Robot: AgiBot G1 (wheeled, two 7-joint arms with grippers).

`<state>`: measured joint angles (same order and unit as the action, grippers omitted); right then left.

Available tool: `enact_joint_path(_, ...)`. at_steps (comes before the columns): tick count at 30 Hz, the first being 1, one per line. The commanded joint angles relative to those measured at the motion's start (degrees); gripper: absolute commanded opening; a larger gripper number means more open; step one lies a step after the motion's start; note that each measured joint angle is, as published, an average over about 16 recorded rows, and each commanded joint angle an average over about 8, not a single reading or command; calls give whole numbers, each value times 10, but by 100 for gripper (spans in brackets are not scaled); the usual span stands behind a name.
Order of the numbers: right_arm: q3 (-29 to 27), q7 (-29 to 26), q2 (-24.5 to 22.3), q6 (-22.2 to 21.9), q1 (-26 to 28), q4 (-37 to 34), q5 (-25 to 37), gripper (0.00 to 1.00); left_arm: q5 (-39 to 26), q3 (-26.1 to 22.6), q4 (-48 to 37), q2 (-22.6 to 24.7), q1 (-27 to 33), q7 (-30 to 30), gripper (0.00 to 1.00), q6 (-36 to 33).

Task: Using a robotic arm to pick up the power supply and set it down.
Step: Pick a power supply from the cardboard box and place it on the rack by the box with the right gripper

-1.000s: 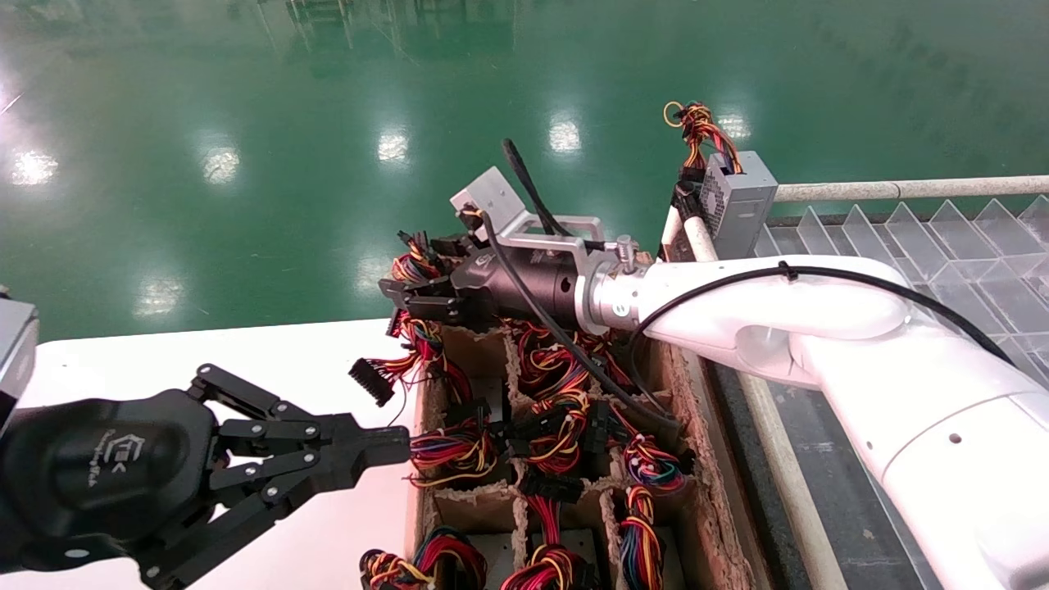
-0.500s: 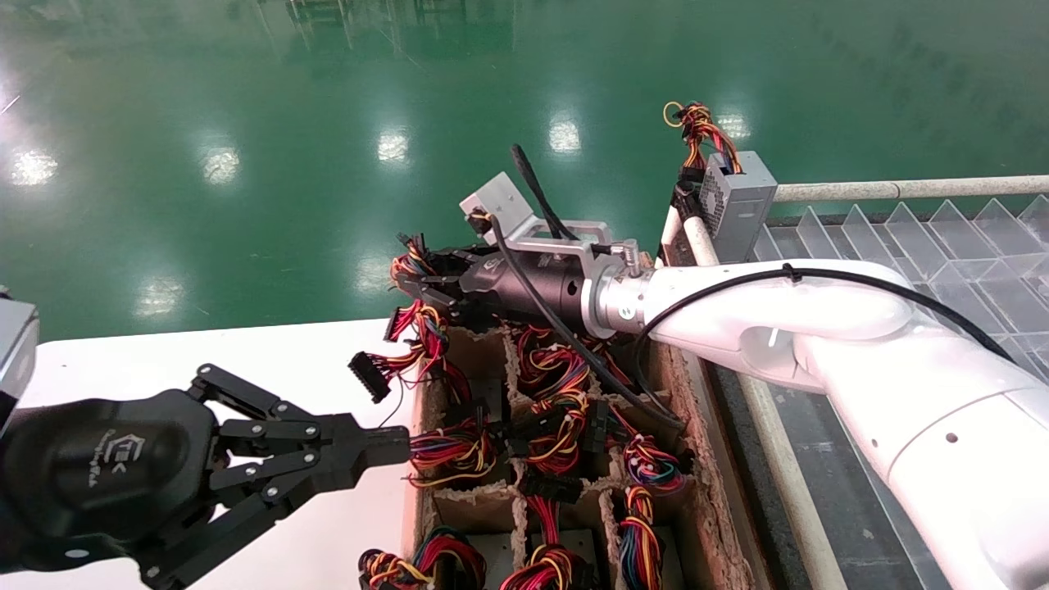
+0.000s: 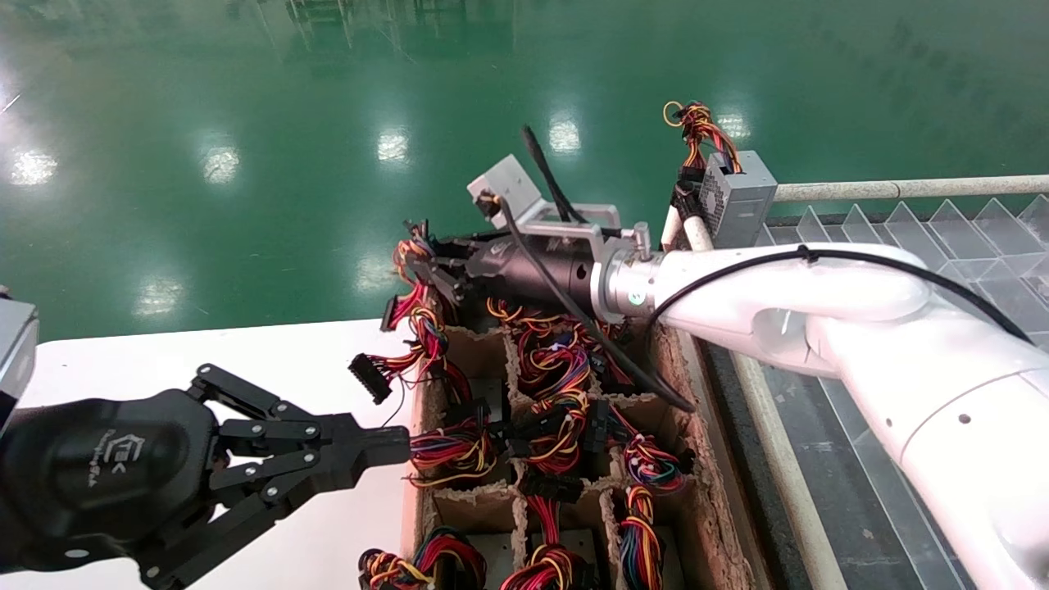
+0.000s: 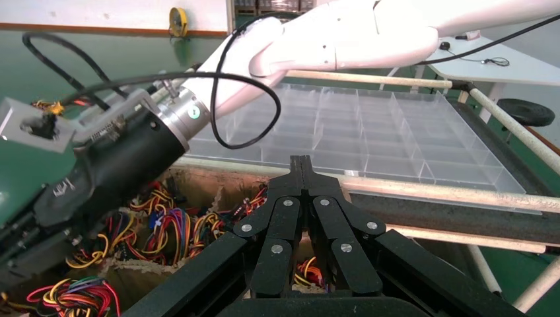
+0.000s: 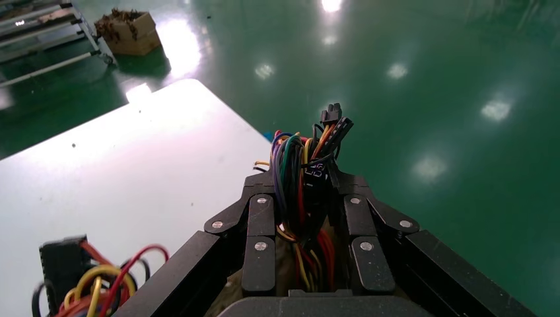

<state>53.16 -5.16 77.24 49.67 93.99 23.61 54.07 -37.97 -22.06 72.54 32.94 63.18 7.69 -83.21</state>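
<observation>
Between black linkage fingers of the right claw, a multicoloured wire bundle.

Bright overhead light, hard glare on a glossy green floor

White ceiling-lamp reflections dot the floor across the top of the head view and the upper right of the right wrist view; the white table nearly blows out (worst at upper left of the right wrist view). A connector at that view's lower left is blurred.

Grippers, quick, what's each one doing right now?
Left gripper: shut, holding nothing, beside the cardboard box.
Right gripper: shut on a wire bundle above the box's far-left cell.
</observation>
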Motion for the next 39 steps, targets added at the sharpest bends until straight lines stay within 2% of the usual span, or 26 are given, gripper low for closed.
enact_joint_path(1,1,4,0,1,3,-3,-5,0,0,0,0,0,0,0,0,0)
enact_joint_path(10,-3,38,-14,24,44,-1,-15,0,0,0,0,0,0,0,0,0)
enact_joint_path(18,-10,67,-43,37,105,38,-8,0,0,0,0,0,0,0,0,0)
enact_joint_path(30,-12,104,-100,22,241,114,45,0,0,0,0,0,0,0,0,0)
enact_joint_path(39,2,137,-125,-7,309,80,101,0,0,0,0,0,0,0,0,0)
